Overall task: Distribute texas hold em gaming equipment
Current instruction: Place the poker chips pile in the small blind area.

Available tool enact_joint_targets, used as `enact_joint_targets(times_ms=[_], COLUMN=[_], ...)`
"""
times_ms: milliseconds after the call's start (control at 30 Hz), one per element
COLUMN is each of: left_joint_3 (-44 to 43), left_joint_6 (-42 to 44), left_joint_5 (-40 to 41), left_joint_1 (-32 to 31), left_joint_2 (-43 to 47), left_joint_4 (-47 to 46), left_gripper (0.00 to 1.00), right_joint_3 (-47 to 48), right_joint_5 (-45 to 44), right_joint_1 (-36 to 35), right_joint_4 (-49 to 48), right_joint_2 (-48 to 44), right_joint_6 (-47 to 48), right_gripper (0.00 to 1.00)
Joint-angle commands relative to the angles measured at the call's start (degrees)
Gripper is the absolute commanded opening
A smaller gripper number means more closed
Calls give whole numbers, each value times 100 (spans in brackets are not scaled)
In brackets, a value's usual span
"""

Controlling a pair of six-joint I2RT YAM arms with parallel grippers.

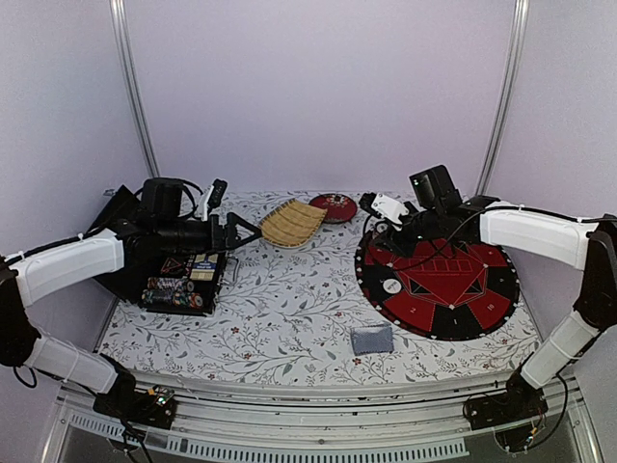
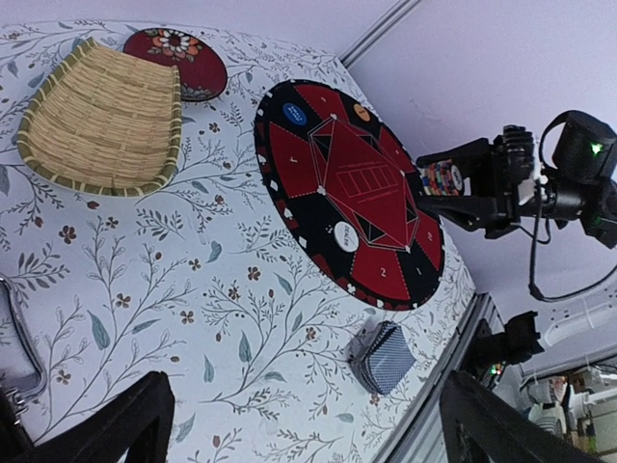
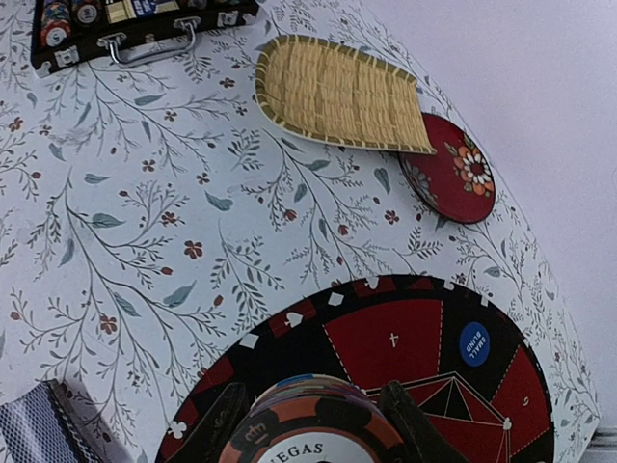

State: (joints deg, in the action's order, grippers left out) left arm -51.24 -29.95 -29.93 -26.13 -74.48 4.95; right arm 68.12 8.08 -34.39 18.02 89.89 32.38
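Chip stack (image 3: 308, 413): mixed colours, pinched by the right pincer above the far left part of the round mat (image 1: 453, 289)
Right pincer (image 3: 318, 429): part-closed, fingers pressed on both sides of the stack
White button (image 1: 390, 286): flat on the mat's left part
Card deck (image 1: 372, 339): grey-blue backs, on the desk (image 1: 289, 309) near its front edge, just off the mat
Left pincer (image 1: 249, 230): spread wide, holding nothing, in the air near the chip case (image 1: 183, 285) at the desk's left edge
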Motion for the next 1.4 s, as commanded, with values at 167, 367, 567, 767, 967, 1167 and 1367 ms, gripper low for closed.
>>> enact_joint_targets(times_ms=[167, 367, 567, 767, 967, 1167, 1367], left_joint_3=[-115, -971, -1378, -1625, -1994, -2105, -1777], left_joint_6=[341, 1257, 1683, 1656, 2162, 2162, 2234], left_joint_5=[552, 1433, 2455, 2954, 3274, 3391, 3614], left_joint_1=[63, 206, 389, 615, 616, 674, 679], left_joint_2=[-16, -604, -1117, -1436, -1512, -1783, -1558], left_joint_4=[391, 1342, 1238, 1314, 1431, 1386, 1221], left_gripper=[98, 98, 98, 98, 98, 98, 98], right_joint_3=[-198, -254, -211, -35, -3, 33, -4], right_joint_5=[14, -58, -85, -187, -191, -135, -34], right_joint_1=[367, 495, 581, 664, 778, 912, 1037], right_joint_4=[-692, -807, -963, -968, -1031, -1043, -1026], right_joint_2=[317, 405, 564, 739, 779, 853, 856], right_joint_6=[-466, -537, -616, -652, -678, -698, -734], right_gripper=[2, 2, 2, 2, 2, 2, 2])
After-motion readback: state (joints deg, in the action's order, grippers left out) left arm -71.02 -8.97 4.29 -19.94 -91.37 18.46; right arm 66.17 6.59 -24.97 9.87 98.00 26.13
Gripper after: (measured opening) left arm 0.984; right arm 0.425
